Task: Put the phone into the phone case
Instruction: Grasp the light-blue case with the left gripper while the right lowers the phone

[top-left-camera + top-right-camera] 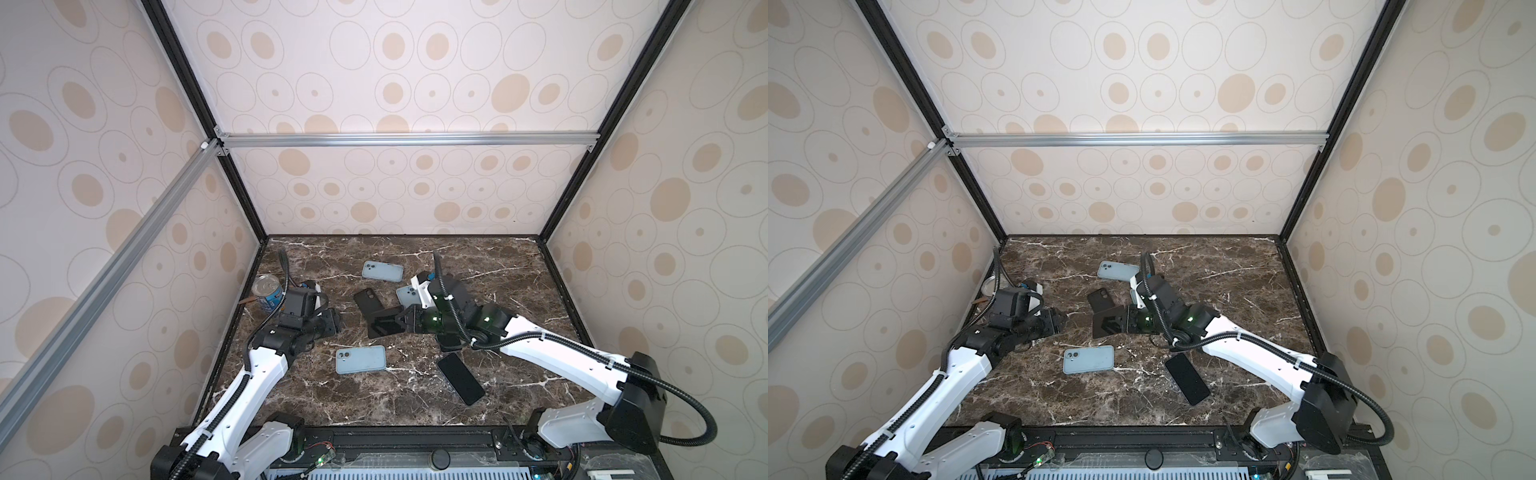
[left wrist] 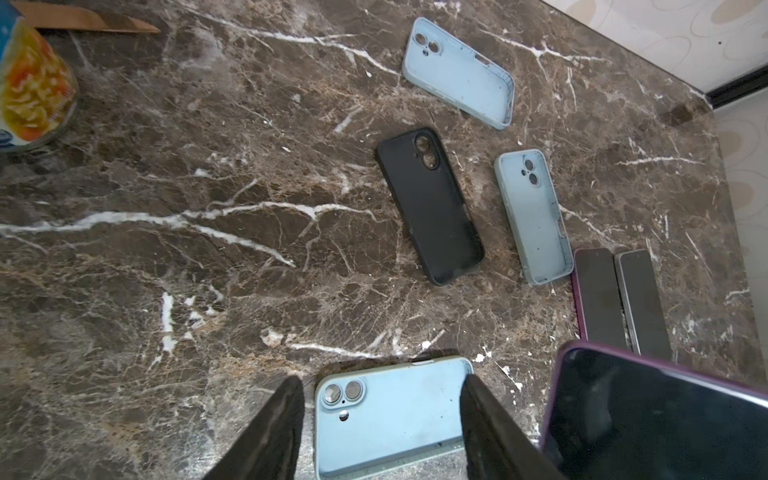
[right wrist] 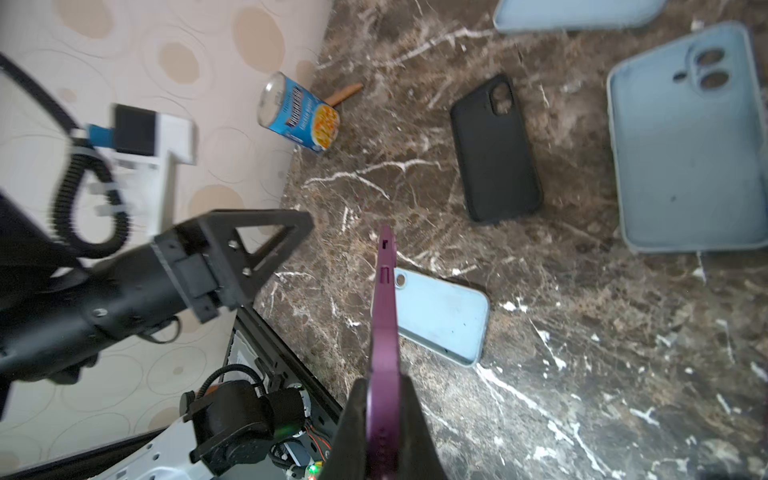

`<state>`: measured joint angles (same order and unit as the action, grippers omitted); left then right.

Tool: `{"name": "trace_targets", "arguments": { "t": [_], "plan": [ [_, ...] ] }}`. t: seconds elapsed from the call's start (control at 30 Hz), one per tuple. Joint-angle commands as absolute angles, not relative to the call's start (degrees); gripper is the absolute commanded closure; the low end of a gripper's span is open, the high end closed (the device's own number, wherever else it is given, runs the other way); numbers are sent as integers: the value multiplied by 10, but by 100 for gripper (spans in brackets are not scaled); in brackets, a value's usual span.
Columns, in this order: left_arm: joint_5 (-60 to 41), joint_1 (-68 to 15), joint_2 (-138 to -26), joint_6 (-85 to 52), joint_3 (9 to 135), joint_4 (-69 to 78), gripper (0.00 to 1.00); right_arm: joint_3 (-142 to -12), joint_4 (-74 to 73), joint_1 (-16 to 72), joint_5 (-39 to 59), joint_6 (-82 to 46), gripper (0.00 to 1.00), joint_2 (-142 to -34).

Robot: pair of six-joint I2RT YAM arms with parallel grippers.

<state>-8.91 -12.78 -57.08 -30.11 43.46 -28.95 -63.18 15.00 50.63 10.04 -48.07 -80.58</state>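
Phone [image 3: 384, 332], purple-rimmed with a dark screen, is pinched at one end in the right claw [image 3: 383, 399], whose fingers press both of its faces. It hangs clear of the surface [image 1: 519, 291] over the middle and shows edge-on in the right wrist view. In both top views its screen [image 1: 380, 326] [image 1: 1106, 324] partly covers the near end of a black case [image 1: 365, 297].

The left claw [image 1: 332, 322] hovers just beside the phone, toward the left edge, its fingers [image 2: 270, 432] spread wide with nothing between them. In the left wrist view a light blue case [image 2: 390, 411] lies on the surface below that gap; in a top view it sits toward the front edge, near the middle [image 1: 360, 359].

A second light blue case [image 1: 382, 271] lies toward the far edge. A third [image 2: 532, 216] lies open side up beside the black one. A black phone [image 1: 461, 379] rests flat toward the front edge, right of the middle. A can [image 1: 268, 291] stands at the left edge.
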Motion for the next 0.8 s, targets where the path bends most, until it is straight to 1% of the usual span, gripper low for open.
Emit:
{"name": "trace_targets", "arguments": {
  "t": [0.0,0.13,0.27,0.4,0.63,0.77],
  "plan": [
    [-112,-111,-563,-298,407,-276,40,-623,74,522,109,-538,100,-833],
    [-146,-104,-563,-327,357,-247,41,-628,34,528,148,-561,100,-886],
    [-137,-103,-553,-344,350,-234,42,-622,-24,537,169,-593,100,-934],
    [-141,-102,-536,-384,310,-207,43,-625,-68,542,194,-618,100,-976],
    [-182,-102,-522,-472,222,-139,48,-616,-72,545,205,-621,100,-991],
    [-193,-102,-521,-484,191,-115,49,-603,-71,545,208,-622,100,-990]
  ]
}}
